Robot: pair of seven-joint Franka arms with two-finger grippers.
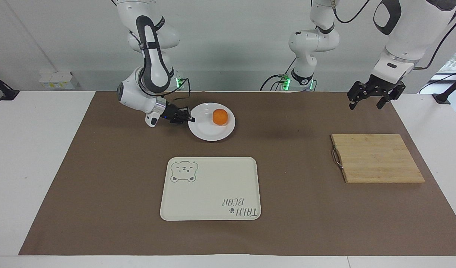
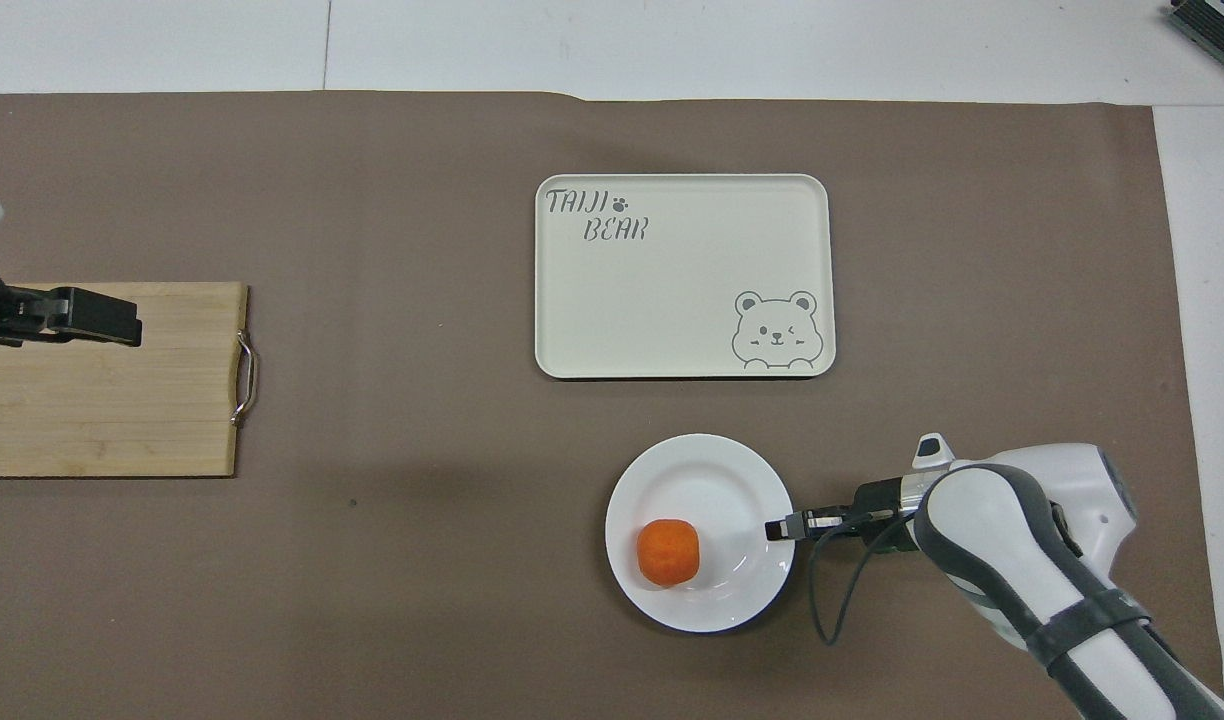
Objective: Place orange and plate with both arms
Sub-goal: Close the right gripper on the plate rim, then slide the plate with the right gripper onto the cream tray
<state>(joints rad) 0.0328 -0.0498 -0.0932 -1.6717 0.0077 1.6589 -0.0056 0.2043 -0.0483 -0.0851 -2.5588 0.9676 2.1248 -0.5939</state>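
Note:
The orange (image 1: 220,116) sits in the white plate (image 1: 209,132), off-centre toward the left arm's end. It also shows in the overhead view (image 2: 668,552), on the plate (image 2: 702,470). My right gripper (image 1: 191,120) is low at the table and shut on the plate's rim on the side toward the right arm's end; it also shows in the overhead view (image 2: 776,528). My left gripper (image 1: 369,99) is open and empty in the air, over the wooden cutting board (image 2: 102,420) in the overhead view (image 2: 122,320). That arm waits.
A cream rectangular tray with a bear drawing (image 1: 213,186) lies farther from the robots than the plate. The cutting board (image 1: 377,158) with a metal handle lies toward the left arm's end. A brown mat covers the table.

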